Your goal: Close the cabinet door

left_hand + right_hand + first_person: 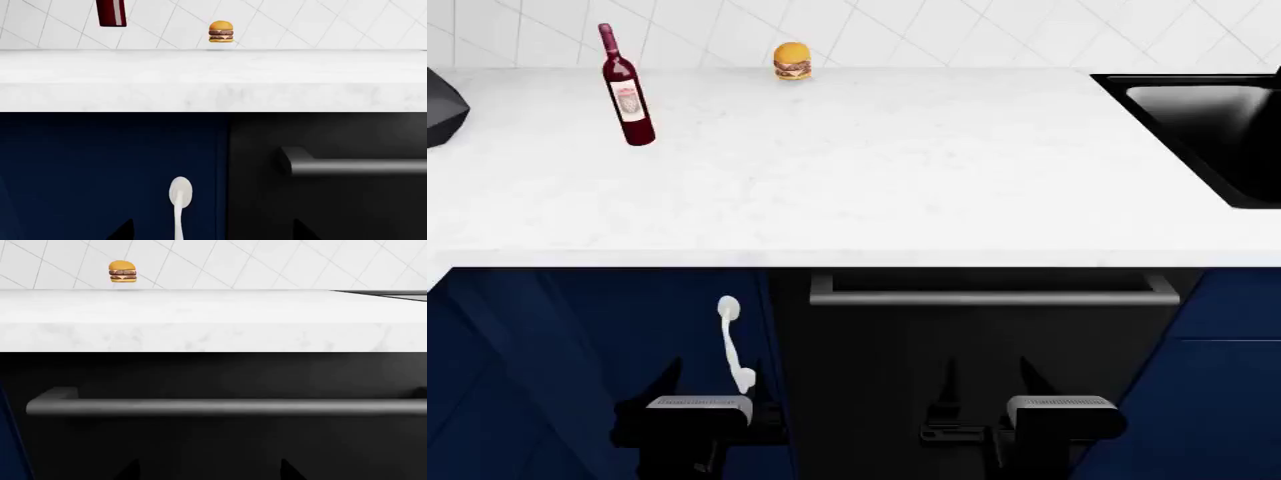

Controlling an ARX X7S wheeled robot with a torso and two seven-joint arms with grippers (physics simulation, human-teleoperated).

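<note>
Head view shows the left tool (pixel 698 425) and right tool (pixel 1054 420) low at 7 and 5 o'clock, both empty; how far their jaws stand apart cannot be told. Just above the left tool is the cabinet door (pixel 587 340) with its white handle (pixel 731 345), under the counter (pixel 854 180). Only this view shows the whole wine bottle (pixel 625 88). Left wrist view catches the black panel (pixel 327 200) at 3 o'clock of the handle and a burger (pixel 221 31) at 12.

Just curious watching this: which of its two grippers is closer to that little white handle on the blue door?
Left. The left gripper sits just below the white handle on the cabinet door; the right gripper faces the black panel.
</note>
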